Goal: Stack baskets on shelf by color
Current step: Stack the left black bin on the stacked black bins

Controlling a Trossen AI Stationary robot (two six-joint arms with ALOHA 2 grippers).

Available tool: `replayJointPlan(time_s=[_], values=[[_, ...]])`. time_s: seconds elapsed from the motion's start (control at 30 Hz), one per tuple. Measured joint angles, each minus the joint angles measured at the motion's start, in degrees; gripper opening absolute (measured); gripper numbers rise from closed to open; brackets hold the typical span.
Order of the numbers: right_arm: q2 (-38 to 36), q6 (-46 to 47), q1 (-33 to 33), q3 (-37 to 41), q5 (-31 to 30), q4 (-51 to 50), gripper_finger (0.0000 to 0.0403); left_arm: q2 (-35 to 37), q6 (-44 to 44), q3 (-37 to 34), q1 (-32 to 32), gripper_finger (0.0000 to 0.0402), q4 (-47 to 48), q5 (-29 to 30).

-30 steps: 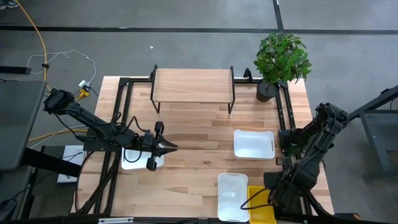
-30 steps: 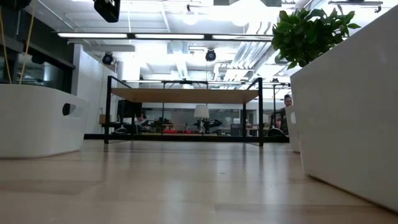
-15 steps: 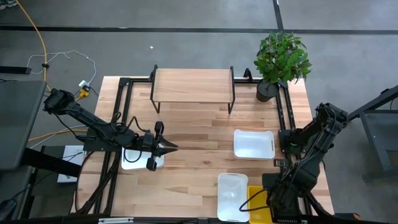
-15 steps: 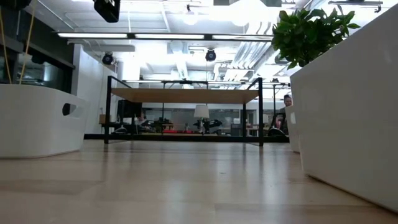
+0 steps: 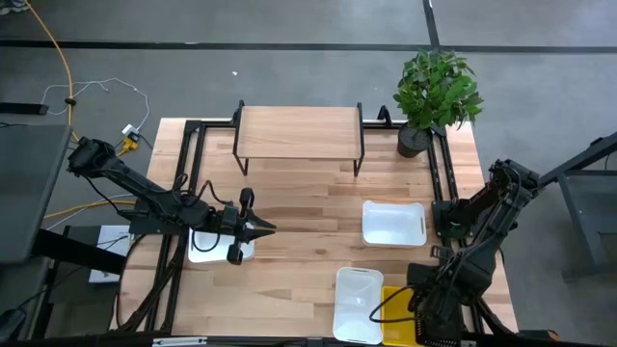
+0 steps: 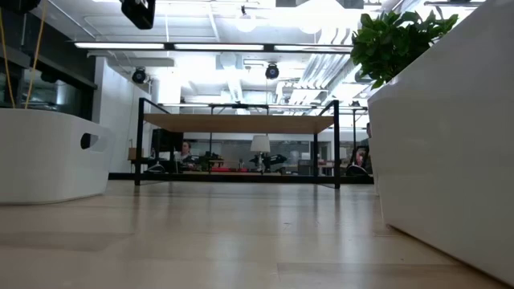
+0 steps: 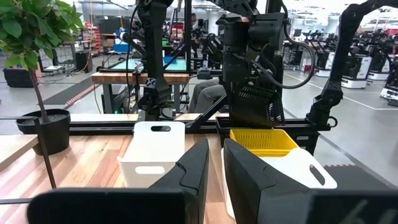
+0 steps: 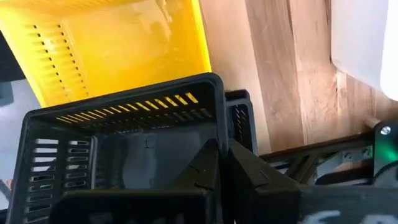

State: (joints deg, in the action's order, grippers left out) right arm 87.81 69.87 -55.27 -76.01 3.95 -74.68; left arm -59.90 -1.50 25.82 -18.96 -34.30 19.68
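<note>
The shelf (image 5: 299,132) stands at the table's far side with a bare top. One white basket (image 5: 216,247) lies under my left gripper (image 5: 267,227), which hovers slightly open above the table. A second white basket (image 5: 393,223) sits right of centre. A third (image 5: 356,305) sits at the near edge, beside a yellow mesh basket (image 5: 395,328). My right gripper (image 8: 224,167) is at the near right corner, shut on a black mesh basket (image 7: 255,107) above another black basket, beside the yellow basket (image 8: 118,43). My right gripper holds the black mesh basket by one wall near a corner (image 8: 214,134), with one finger (image 8: 202,171) inside and the other outside. It comes from above. The basket hangs tilted below the fingers, over the other black basket.
A potted plant (image 5: 436,92) stands at the far right corner beside the shelf. Black frame rails run along the table's left and right sides. Open wood lies between the shelf and the baskets. People show in the room beyond, in the low view.
My right gripper has turned a little with the black basket. The near white basket has slid a little toward the table's left; its wall fills more of the low view.
</note>
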Motion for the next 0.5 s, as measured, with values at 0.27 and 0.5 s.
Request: replayJointPlan(time_s=[0.27,0.5], values=[[0.0,3.4,-3.1,0.0,-0.8,-3.6,0.001,0.0,-0.9,0.0,0.0,0.0042,0.7,0.0],[0.3,3.7,-4.9,0.0,-3.5,-5.1,0.0007,0.0,-0.9,0.0,0.0,0.0042,0.7,0.0]])
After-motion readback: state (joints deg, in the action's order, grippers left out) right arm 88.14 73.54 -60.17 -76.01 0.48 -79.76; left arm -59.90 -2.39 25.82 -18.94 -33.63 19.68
